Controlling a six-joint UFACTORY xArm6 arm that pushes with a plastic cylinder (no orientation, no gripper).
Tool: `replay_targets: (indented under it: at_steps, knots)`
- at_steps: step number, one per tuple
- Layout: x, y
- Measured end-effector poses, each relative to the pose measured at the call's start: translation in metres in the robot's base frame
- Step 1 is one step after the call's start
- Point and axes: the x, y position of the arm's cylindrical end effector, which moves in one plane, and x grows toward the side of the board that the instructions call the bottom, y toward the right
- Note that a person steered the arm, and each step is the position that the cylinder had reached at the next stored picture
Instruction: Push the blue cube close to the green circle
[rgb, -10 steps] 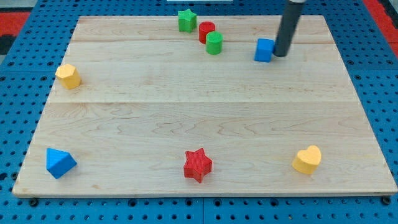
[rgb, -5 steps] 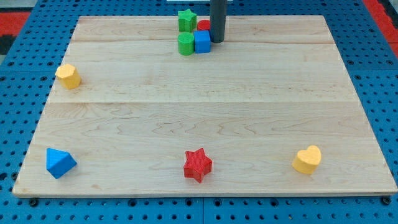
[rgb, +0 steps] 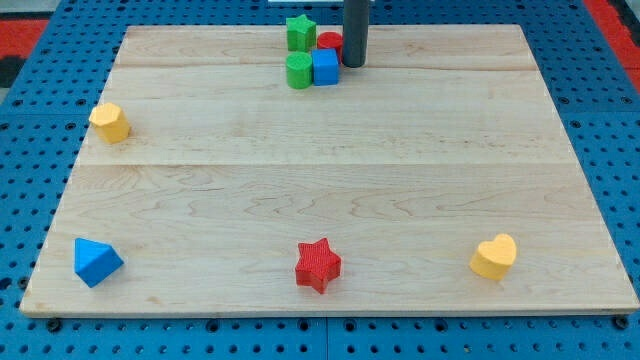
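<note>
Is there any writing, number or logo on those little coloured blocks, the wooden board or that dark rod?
None: no text, number or logo shows anywhere.
The blue cube, green circle, the other blocks, the wooden board and the rod ending in my tip are all plain.

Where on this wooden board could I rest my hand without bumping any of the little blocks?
The broad middle is bare, bordered by the yellow block, blue block, red star and yellow heart. The top edge is crowded: green star, red block, green cylinder, blue cube, my tip beside it.
</note>
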Motion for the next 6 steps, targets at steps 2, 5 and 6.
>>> replay_targets:
  at_steps: [2, 5, 6]
  knots:
    - [-0.005, 0.000]
    - [-0.011, 0.000]
    - [-0.013, 0.000]
